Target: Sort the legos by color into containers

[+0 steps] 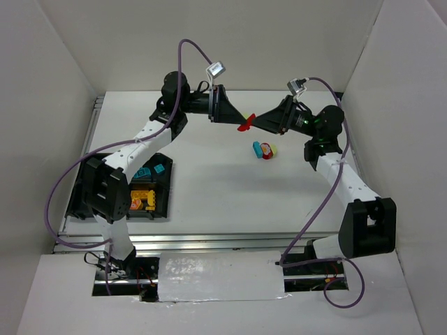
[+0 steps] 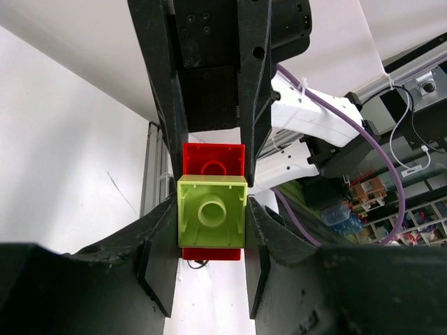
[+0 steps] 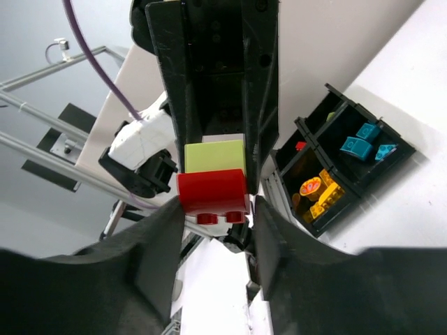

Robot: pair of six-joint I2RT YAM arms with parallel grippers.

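**Held item.** A lime green brick [image 2: 211, 211] and a red brick [image 3: 213, 192] are stacked together. The pair hangs in the air over the far middle of the table [image 1: 209, 188], between the two gripper tips, which meet nose to nose.

**Left gripper** [image 2: 211, 237]. It is clamped on the green brick. The fingers [image 2: 157, 265] press its two opposite sides, and the hollow underside is turned toward the left wrist camera. The red brick lies directly beyond the green one, outside these fingers.

**Right gripper** [image 3: 215, 209]. Its fingers [image 3: 157, 265] are closing on both sides of the red brick. The green brick lies past it, inside the opposing fingers.

**Surroundings.**
- A small cluster of loose bricks [image 1: 264, 149], in red, cyan and yellow, lies on the table just nearer than the grippers and slightly to the right, apart from both.
- The black tray [image 1: 168, 192] sits at the left side of the table, partly under the left arm and well apart from the held pair.
- In the right wrist view, one tray compartment holds cyan bricks [image 3: 360, 143], another holds orange bricks [image 3: 318, 192], and a third holds a small red piece [image 3: 299, 146].

**Obstructions.** The left arm hides part of the tray from above. The contents of the fourth compartment cannot be made out.
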